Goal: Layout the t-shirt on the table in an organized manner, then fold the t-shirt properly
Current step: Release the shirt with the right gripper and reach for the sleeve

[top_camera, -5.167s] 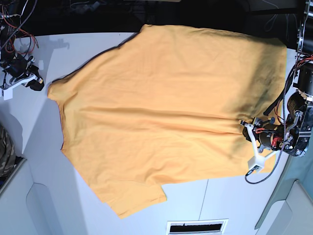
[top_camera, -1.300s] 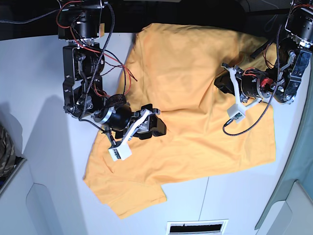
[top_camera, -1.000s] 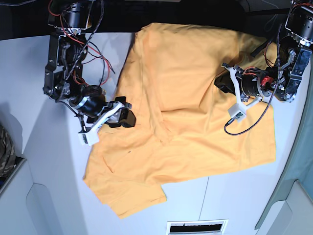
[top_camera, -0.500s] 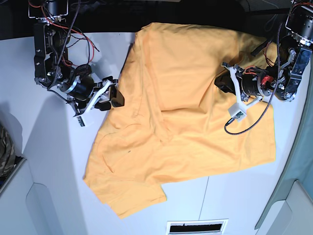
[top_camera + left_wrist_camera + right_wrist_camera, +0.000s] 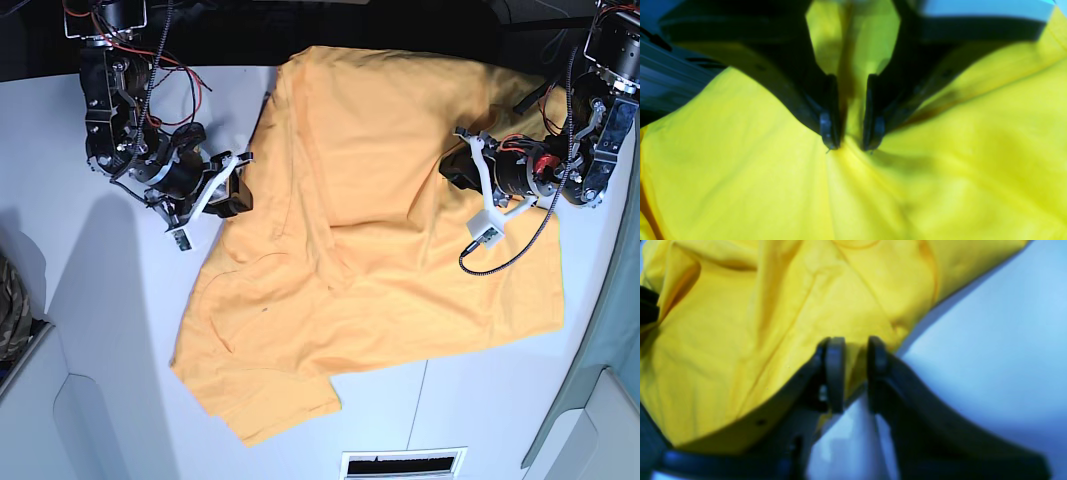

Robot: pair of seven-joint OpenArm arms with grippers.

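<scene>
On the base view's left, the right claw (image 5: 237, 180) is closing on the t-shirt's (image 5: 390, 230) edge. The shirt is lying rumpled and half-doubled across the tabletop (image 5: 90, 330). Rightward, the left claw (image 5: 462, 175) is gripping a gathered ridge. Spreading looks unfinished; folding remains.

T-shirt (image 5: 400, 200): soft woven-looking cloth, matt orange-yellow, creased, with stitched seams standing out in the right wrist view. Table (image 5: 100, 330): smooth, matt white surface. Left gripper (image 5: 851, 146) and right gripper (image 5: 855, 373): dark fingers of plastic appearance with a slight sheen; white plastic-looking brackets on both arms in base view.
</scene>
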